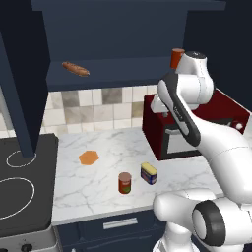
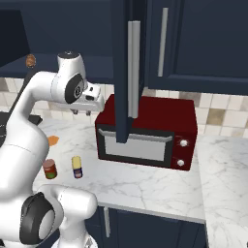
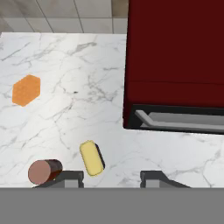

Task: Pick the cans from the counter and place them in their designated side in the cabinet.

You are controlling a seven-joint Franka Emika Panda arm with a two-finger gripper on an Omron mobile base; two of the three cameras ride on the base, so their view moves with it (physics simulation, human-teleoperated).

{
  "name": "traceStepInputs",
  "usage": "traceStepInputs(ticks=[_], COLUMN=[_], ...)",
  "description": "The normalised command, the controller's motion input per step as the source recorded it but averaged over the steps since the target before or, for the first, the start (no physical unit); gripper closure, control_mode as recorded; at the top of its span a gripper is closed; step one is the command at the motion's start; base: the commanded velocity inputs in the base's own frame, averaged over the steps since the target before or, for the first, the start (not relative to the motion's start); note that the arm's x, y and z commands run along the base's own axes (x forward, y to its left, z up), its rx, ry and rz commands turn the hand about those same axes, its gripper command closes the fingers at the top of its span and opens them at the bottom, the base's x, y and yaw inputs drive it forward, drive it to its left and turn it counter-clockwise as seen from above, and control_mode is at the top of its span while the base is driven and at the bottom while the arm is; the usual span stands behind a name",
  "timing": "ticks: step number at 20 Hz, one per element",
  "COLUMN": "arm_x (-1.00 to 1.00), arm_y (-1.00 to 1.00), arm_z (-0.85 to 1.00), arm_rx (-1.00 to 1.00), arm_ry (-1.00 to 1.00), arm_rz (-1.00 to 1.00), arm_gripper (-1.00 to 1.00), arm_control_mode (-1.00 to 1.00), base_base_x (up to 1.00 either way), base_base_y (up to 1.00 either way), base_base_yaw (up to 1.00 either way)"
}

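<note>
Two cans stand on the white marble counter [image 1: 103,140] near its front edge: a red can [image 1: 125,183] [image 2: 49,169] [image 3: 43,171] and, just right of it, a squat yellow tin [image 1: 148,173] [image 2: 76,167] [image 3: 92,158] with dark sides. My gripper [image 2: 82,112] [image 3: 111,177] hangs high above the counter, left of the microwave, pointing down. Its fingers stand apart, open, with nothing between them. In the hand view both cans lie toward the left fingertip [image 3: 72,177]. Above, the navy cabinet [image 1: 113,74] is open, showing its wide shelf.
A red microwave [image 1: 197,128] [image 2: 145,131] [image 3: 175,61] sits on the counter to the right. A flat orange hexagon [image 1: 89,157] [image 3: 26,90] lies farther back. A baguette [image 1: 75,69] rests on the shelf's left; an orange-red cylinder [image 1: 177,57] stands at its right. The black stovetop [image 1: 19,187] borders the left, with the cabinet door [image 2: 123,72] open.
</note>
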Motion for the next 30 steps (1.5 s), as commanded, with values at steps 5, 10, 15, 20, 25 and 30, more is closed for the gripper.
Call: traceStepInputs(ticks=[5, 10, 15, 20, 25, 30], arm_x=[-0.06, -0.22, -0.29, -0.07, -0.13, -0.17], arm_y=[0.02, 0.27, 0.46, 0.48, 0.5, 0.42], arm_z=[0.0, -0.03, -0.09, -0.09, -0.14, -0.18], arm_rx=[0.0, 0.0, 0.0, 0.02, 0.01, 0.03], arm_ry=[-0.01, 0.0, 0.0, 0.0, 0.0, 0.0], arm_rz=[0.0, 0.0, 0.0, 0.0, 0.0, 0.0], arm_gripper=[-1.0, -1.0, -1.0, -1.0, -1.0, -1.0], arm_control_mode=[-1.0, -1.0, -1.0, -1.0, -1.0, -1.0], base_base_x=[0.0, 0.0, 0.0, 0.0, 0.0, 0.0], base_base_y=[0.0, 0.0, 0.0, 0.0, 0.0, 0.0], base_base_yaw=[0.0, 0.0, 0.0, 0.0, 0.0, 0.0])
